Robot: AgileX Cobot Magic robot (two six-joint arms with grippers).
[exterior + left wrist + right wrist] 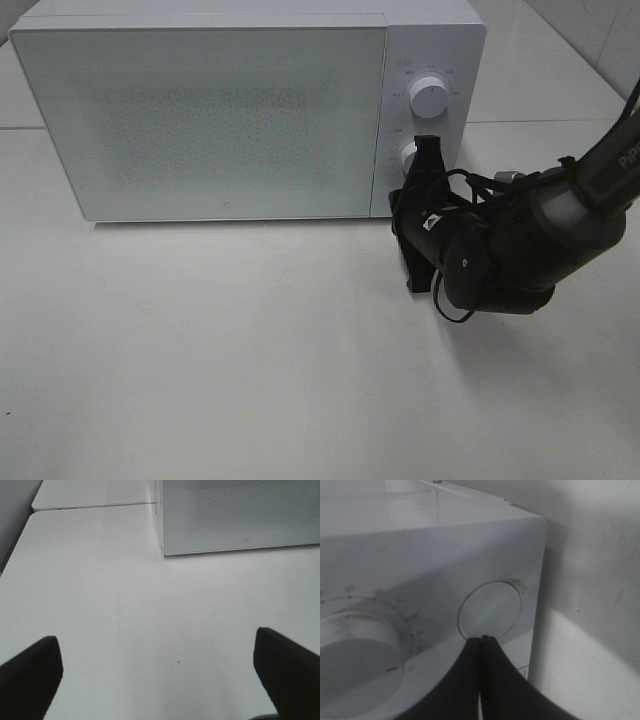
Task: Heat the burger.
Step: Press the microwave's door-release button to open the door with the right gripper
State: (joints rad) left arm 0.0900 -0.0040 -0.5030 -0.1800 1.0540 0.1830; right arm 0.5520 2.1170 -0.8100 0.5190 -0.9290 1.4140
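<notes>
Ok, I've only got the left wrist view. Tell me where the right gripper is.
Observer: The right gripper is at the microwave's control panel, tips at the edge of a round button.
Operator: Give me its jaws.
Observer: Shut, with nothing between them.
Operator: Say what's next to that button.
Observer: A large dial with a red mark.

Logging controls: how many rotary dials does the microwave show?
2. Upper dial high on the control panel; lower dial beneath it, partly hidden by the right gripper. Others may sit behind it.
</notes>
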